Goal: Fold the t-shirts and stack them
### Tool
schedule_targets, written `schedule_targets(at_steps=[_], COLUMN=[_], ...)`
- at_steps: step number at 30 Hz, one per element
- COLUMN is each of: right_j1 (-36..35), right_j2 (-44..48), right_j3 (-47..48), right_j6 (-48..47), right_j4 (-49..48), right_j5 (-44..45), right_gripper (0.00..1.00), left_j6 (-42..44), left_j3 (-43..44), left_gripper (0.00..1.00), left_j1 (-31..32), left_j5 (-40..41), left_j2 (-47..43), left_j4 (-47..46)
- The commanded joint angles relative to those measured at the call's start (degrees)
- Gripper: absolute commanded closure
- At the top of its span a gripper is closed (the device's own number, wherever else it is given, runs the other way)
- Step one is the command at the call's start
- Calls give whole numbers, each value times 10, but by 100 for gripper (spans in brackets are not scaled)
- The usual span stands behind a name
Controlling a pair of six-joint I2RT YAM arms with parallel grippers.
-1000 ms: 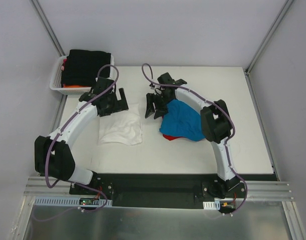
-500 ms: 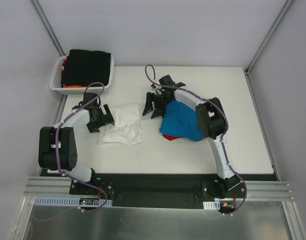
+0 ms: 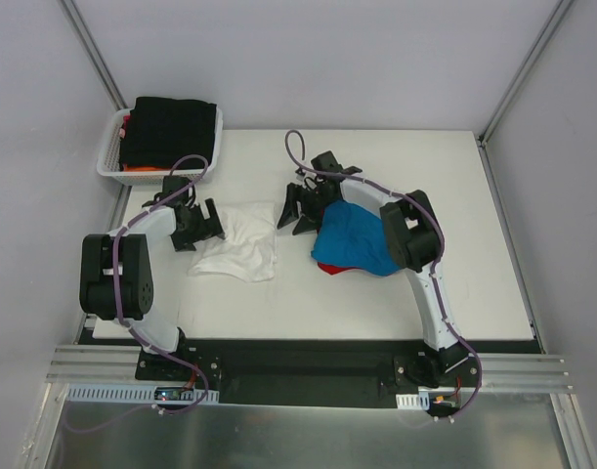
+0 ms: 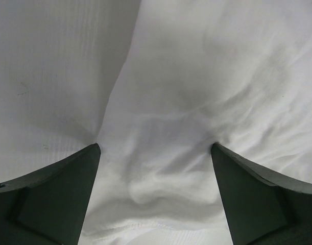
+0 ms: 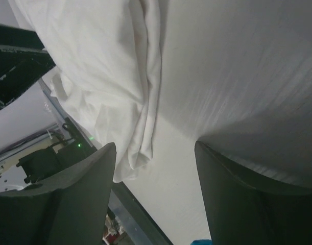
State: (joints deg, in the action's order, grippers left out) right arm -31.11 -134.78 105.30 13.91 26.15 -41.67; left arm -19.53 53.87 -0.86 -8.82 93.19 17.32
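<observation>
The white t-shirt is laid crumpled on the left half of the table, roughly as wide as it is deep, so no clear long axis can be given; which way the collar and sleeves point cannot be told. The blue t-shirt is heaped to the right of centre, partly covered by the right arm, with its longer extent running from the far left to the near right. It is laid over the red t-shirt, of which only a strip along the near edge is shown. The white lattice basket is placed at the far left corner; a folded black t-shirt is stacked in it on top of an orange one. The left gripper is set at the left edge of the white t-shirt with its fingers spread wide. A wrinkled fold of white cloth is straddled between them, and the tips appear to be pressed into it. The right gripper is positioned between the white and blue shirts, just beside the white shirt's right edge. Its fingers are parted moderately and nothing is held between them.
</observation>
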Motion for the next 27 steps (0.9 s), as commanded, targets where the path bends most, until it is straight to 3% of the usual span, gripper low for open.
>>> schedule_targets(at_steps=[1, 12, 18, 23, 27], right_j1=[-4, -22, -31, -33, -38], right_j2=[39, 27, 46, 85, 101], right_j3=[-18, 13, -1, -40, -56], right_j6=[-10, -4, -7, -14, -18], right_j4=[2, 12, 20, 21, 22], right_j5=[-17, -17, -10, 0, 7], right_gripper=[34, 36, 37, 37, 37], left_j6=[30, 34, 44, 42, 27], left_j3=[15, 41, 19, 32, 33], left_gripper=[8, 5, 8, 8, 8], left_j1=[-6, -7, -41, -56, -72], left_j5=[-11, 6, -20, 29, 7], left_j2=[-40, -114, -64, -33, -15], left_j4=[17, 70, 47, 47, 42])
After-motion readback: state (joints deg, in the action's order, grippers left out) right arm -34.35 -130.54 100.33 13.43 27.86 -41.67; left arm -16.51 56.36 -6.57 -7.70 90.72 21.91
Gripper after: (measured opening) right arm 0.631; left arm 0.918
